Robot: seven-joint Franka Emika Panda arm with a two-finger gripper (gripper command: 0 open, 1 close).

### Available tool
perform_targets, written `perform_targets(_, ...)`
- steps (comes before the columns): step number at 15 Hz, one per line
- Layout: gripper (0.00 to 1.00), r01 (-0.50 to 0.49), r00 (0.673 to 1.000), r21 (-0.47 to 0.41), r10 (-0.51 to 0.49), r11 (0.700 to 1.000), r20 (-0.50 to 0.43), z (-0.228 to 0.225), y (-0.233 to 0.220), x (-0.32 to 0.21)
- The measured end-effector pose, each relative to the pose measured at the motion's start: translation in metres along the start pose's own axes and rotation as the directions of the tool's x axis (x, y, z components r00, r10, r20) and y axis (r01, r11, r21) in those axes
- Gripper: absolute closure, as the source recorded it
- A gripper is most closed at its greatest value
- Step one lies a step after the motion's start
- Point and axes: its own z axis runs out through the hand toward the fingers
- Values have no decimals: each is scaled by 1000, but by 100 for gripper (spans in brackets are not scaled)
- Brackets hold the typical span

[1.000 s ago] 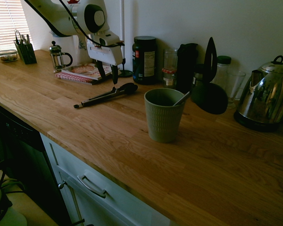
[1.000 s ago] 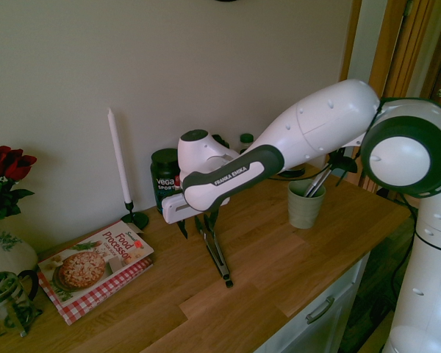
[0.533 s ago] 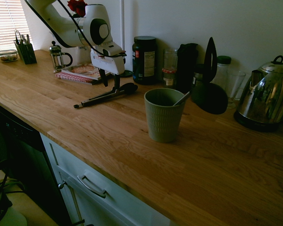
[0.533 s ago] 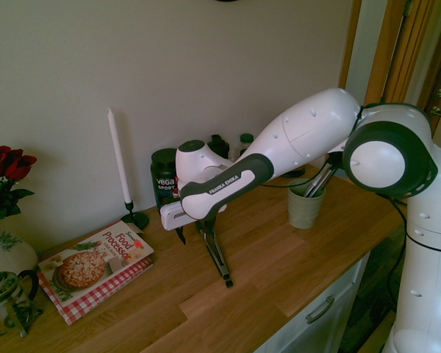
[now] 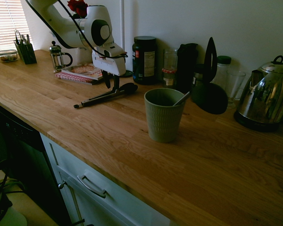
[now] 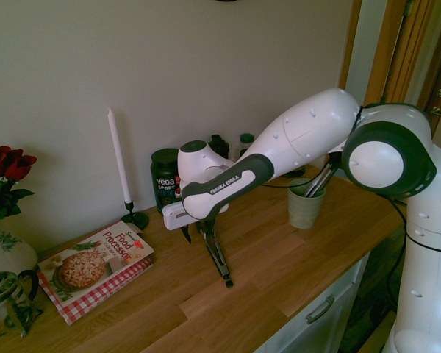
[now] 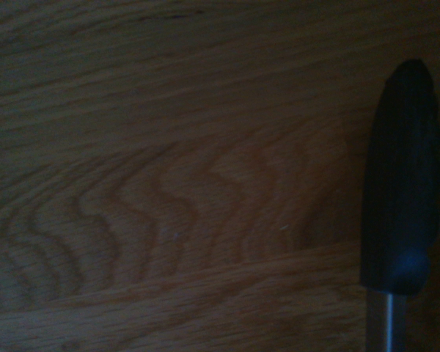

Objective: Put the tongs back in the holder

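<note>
The tongs (image 5: 105, 96) lie flat on the wooden counter, black tips (image 5: 129, 87) pointing toward the back wall. My gripper (image 5: 112, 84) is lowered over them just behind the tips. Its fingers stand apart, one on each side of the metal arms, and no grip shows. In the second exterior view the gripper (image 6: 195, 234) sits at the far end of the tongs (image 6: 218, 259). A black tip of the tongs (image 7: 402, 183) shows close up in the wrist view. The holder (image 5: 164, 115), a ribbed green cup, stands upright to the right with a thin metal handle inside; it also shows as the holder (image 6: 306, 206).
A big black ladle (image 5: 211, 89) stands in the holder, and a steel kettle (image 5: 266, 101) is at the far right. Along the wall are a dark canister (image 5: 144, 60), jars, a cookbook (image 5: 82, 72), a French press (image 5: 59, 56) and a cutlery caddy (image 5: 26, 49). A tall candle (image 6: 119, 158) is nearby.
The gripper has come down from above the counter onto the tongs near their tips. Its fingers look slightly closer together. The tongs have not moved.
</note>
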Motion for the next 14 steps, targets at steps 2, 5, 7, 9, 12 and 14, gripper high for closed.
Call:
perform_targets(2,100,-3,1000,-2,3,1000,2,3,1,1)
perform_targets(5,100,-7,1000,-2,7,1000,4,13,7,1)
perform_targets(7,100,-10,1000,5,10,1000,4,16,10,1)
perform_targets(9,100,-14,1000,9,14,1000,1,17,10,4)
perform_targets(12,100,-21,1000,15,21,1000,-4,17,13,12)
perform_targets(14,100,-26,1000,19,26,1000,-7,17,15,19)
